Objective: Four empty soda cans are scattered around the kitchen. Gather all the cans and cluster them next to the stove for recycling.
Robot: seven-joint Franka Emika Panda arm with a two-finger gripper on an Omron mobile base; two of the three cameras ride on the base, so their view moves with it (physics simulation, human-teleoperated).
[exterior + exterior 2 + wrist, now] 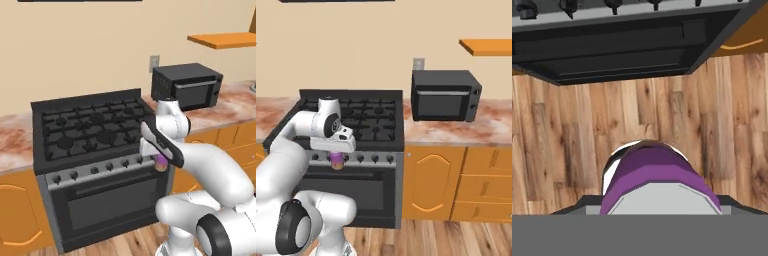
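Note:
A purple soda can (161,163) (336,160) (654,175) hangs under my hand, in front of the stove's knob row. My gripper (160,161) (336,158) is shut on it, and the hand itself hides the fingers. In the hand view the can looms close, above the plank floor. The stove (90,127) (373,117) is a grey range with black grates and a dark oven door, directly behind the held can.
A black microwave box (187,86) (443,95) stands on the marble counter (227,107) (456,131) right of the stove. Orange cabinets (456,182) run below. More counter (15,142) lies left of the stove. An orange shelf (222,40) hangs high at right.

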